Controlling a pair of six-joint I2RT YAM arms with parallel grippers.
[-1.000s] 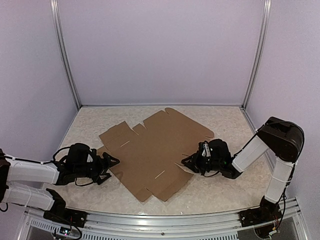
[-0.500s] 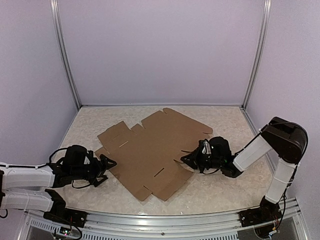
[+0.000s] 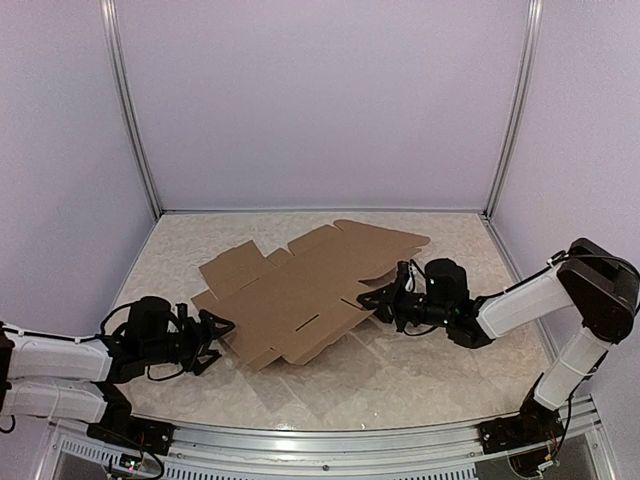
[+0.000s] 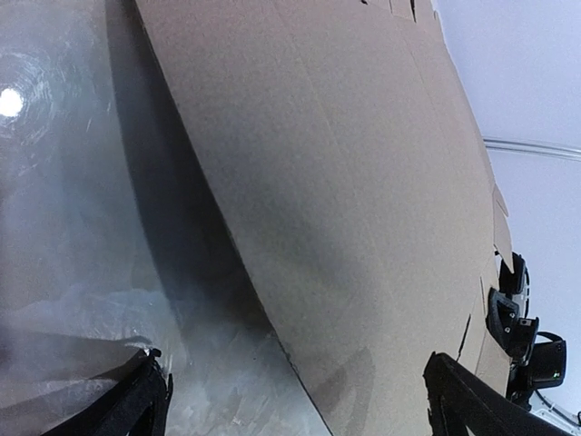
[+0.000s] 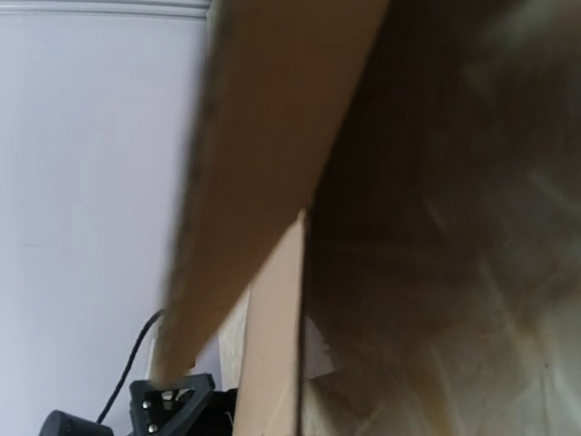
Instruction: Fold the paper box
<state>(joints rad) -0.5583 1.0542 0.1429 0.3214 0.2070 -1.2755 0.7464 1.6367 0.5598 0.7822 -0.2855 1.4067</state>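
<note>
Pinching paper box (image 3: 290,290): right hand (image 3: 368,298), clearest overhead.

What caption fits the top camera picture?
Right gripper pinches a raised edge of the paper box; left gripper open beside it.

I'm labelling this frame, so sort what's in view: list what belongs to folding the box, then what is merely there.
Belongs to the job:
- paper box, a flat brown sheet
- right gripper, shut on the box's right edge, which is held off the table
- left gripper, open near the box's left side

Merely there:
- table
- metal frame post
- back wall
</note>
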